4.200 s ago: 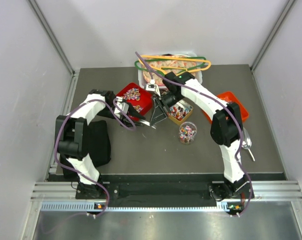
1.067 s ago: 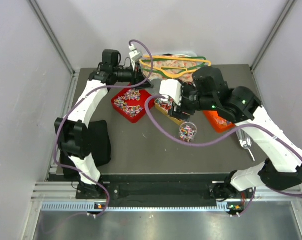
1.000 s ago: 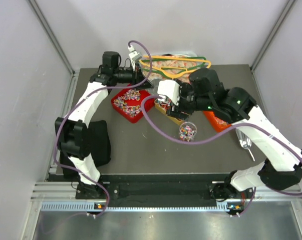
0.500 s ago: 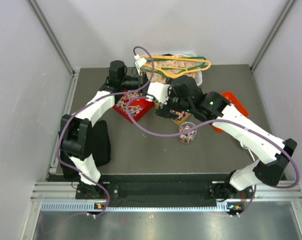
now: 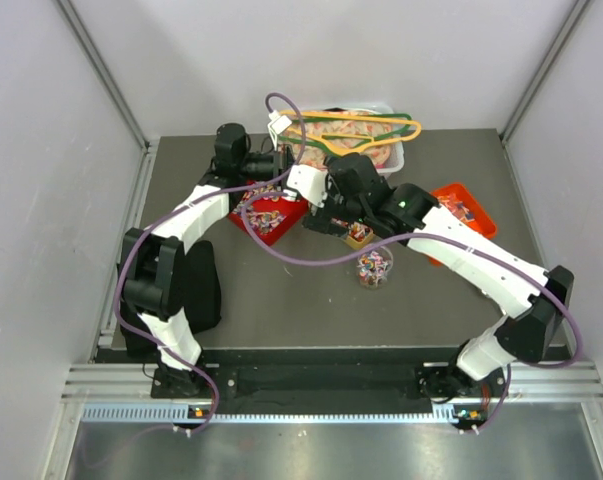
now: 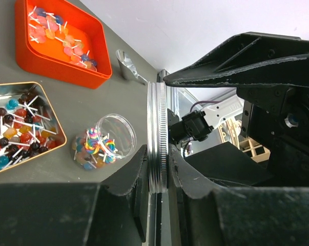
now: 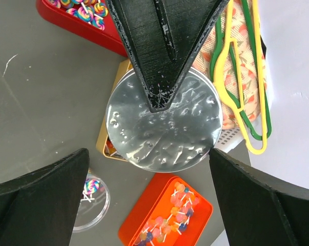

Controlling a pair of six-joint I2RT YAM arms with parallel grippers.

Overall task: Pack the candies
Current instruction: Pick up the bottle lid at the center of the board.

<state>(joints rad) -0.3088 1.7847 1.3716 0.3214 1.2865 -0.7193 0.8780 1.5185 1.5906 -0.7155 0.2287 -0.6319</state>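
My left gripper [image 6: 158,171] is shut on a silver metal lid [image 6: 158,128], holding it on edge above the table. In the right wrist view the lid [image 7: 162,125] faces me flat, with a left finger [image 7: 164,46] across its top. My right gripper [image 7: 148,154] is open wide, a finger on either side of the lid, not closed on it. Candies [image 6: 93,146] on sticks fill the bottom of a clear open jar [image 5: 373,265] on the table. More candies lie in a gold tin [image 6: 16,130], an orange tray [image 7: 169,225] and a red tray [image 5: 266,215].
A white basket [image 5: 396,155] with green and yellow hangers [image 7: 244,102] stands at the back. A metal scoop [image 6: 127,66] lies beside the orange tray. A black pouch [image 5: 196,285] sits near the left arm's base. Both arms crowd the space above the red tray.
My right arm has moved toward the back and its jaws have opened wide around the lid. The left gripper rose and shifted toward the back, now holding the lid.
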